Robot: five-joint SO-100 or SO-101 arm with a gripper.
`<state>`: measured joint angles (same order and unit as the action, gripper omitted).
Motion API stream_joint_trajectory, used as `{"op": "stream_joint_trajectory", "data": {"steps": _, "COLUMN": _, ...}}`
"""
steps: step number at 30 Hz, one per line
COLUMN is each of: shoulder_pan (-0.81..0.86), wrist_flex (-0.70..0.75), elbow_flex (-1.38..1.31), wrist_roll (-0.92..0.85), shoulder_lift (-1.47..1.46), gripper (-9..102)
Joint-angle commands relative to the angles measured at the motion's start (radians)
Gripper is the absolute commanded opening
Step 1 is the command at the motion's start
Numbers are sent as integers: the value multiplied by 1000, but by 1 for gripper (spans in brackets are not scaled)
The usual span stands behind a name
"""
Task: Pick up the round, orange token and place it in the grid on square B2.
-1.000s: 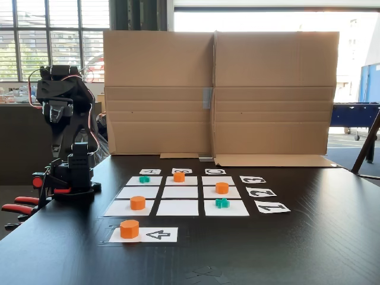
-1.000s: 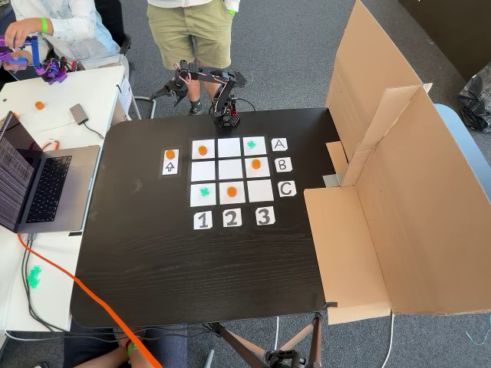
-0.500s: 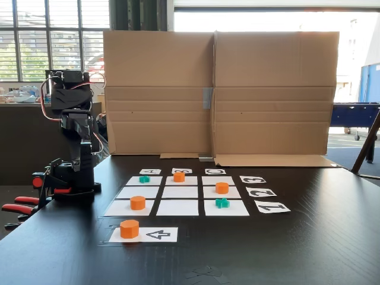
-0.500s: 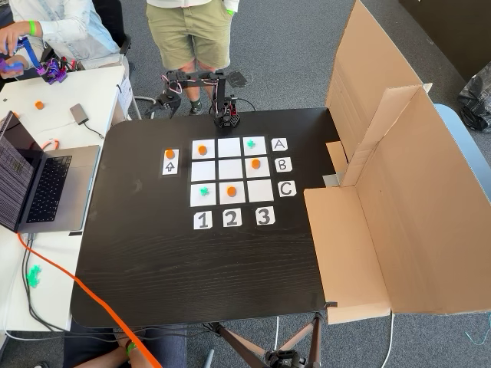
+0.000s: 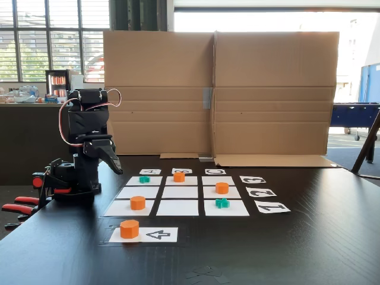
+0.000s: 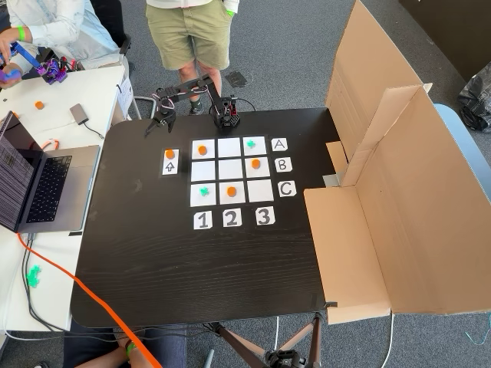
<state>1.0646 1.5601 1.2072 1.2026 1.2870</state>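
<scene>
**Token waits on the arrow strip, arm raised at the table's edge**

Nearest the camera in a fixed view, the round, orange token (image 5: 129, 228) sits on the white strip with a black arrow (image 5: 157, 234), apart from the grid (image 5: 178, 207). In another fixed view the same token (image 6: 169, 154) lies on that strip, left of the grid (image 6: 230, 169).

Square B2 (image 5: 180, 192) is bare. Three other orange pucks (image 5: 138, 203) and two green cross tokens (image 5: 222, 203) sit on the surrounding cells. The A, B, C label cards (image 5: 182, 171) behind the grid are foreshortened and hard to read; the puck in the back row partly covers the middle one.

The gripper (image 5: 113, 163) hangs off the table surface, tilted down over the table's left part, with nothing in it; how far its jaws are parted cannot be told. From above, the gripper (image 6: 159, 121) is small and dark, near the strip.

A cardboard wall (image 5: 219, 92) stands behind. A laptop (image 6: 34, 184) is cut off at the left edge.
</scene>
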Motion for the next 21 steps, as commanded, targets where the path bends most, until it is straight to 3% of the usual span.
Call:
{"op": "stream_joint_trajectory", "data": {"steps": 1, "shoulder_pan": -26, "wrist_flex": 0, "elbow_flex": -61, "wrist_roll": -28, "shoulder_lift": -34, "gripper": 64}}
{"op": "stream_joint_trajectory", "data": {"steps": 21, "shoulder_pan": -115, "wrist_flex": -20, "elbow_flex": -198, "wrist_roll": -44, "shoulder_lift": -311, "gripper": 64}}
